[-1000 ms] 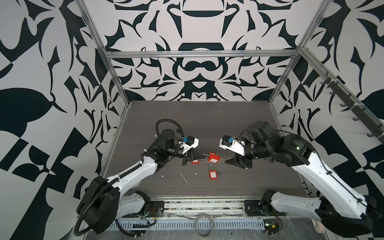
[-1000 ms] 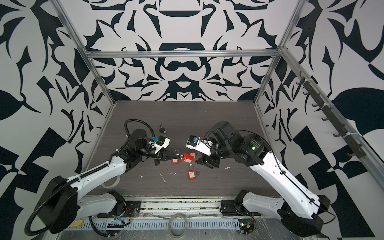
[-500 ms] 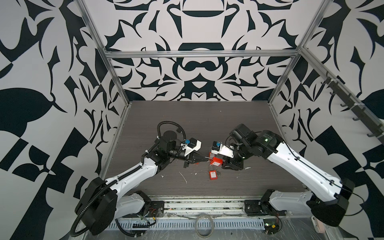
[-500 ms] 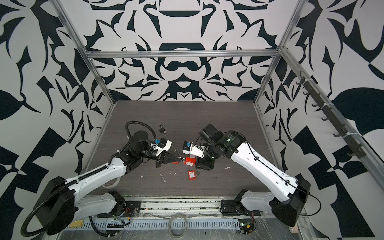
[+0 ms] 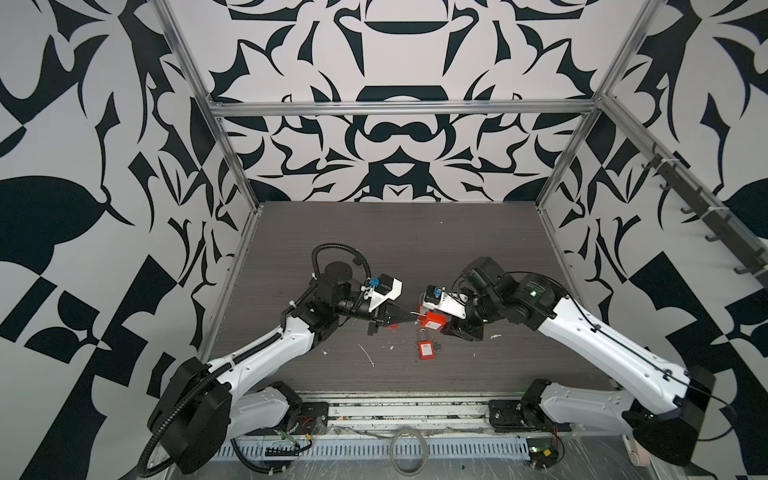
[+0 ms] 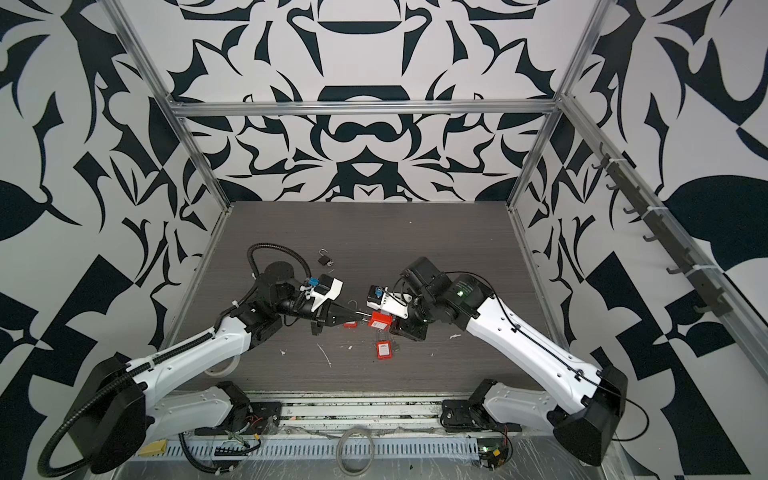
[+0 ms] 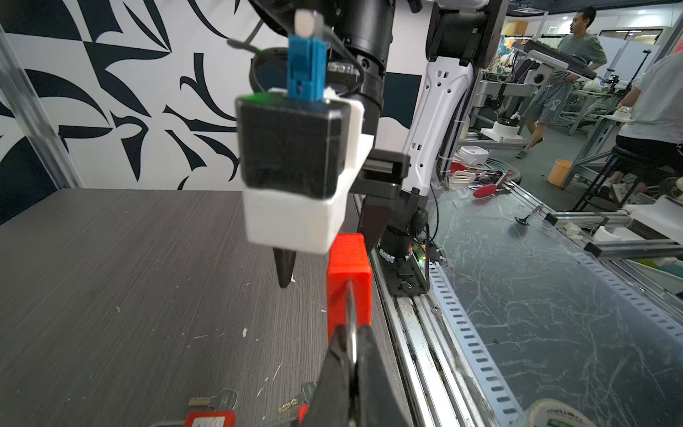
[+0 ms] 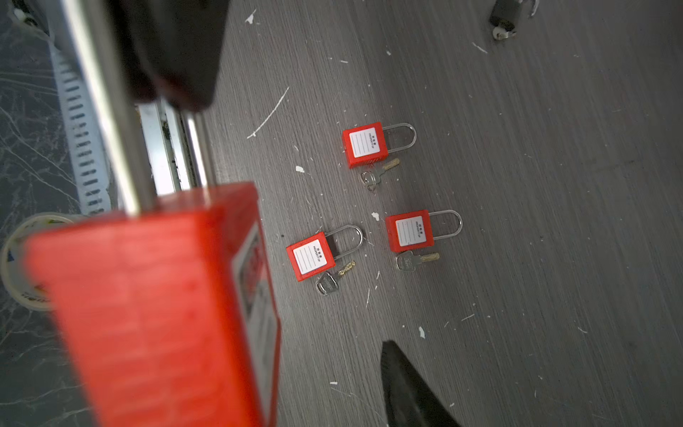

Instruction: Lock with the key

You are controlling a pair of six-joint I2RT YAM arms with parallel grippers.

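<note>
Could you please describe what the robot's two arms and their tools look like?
Both the left arm and right arm have white shells with black joints. A ribbed black cable hose loops over the left arm; the right arm carries a thin black cable and a green light. The left tool and right tool have black tapered fingers.

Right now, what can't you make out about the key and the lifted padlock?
- How deep the key sits: hidden inside the lifted padlock, left wrist view.
- Whether the shackle is open or shut: its top is covered by a black finger, right wrist view.
- Where key meets padlock: too small in both top views.
</note>
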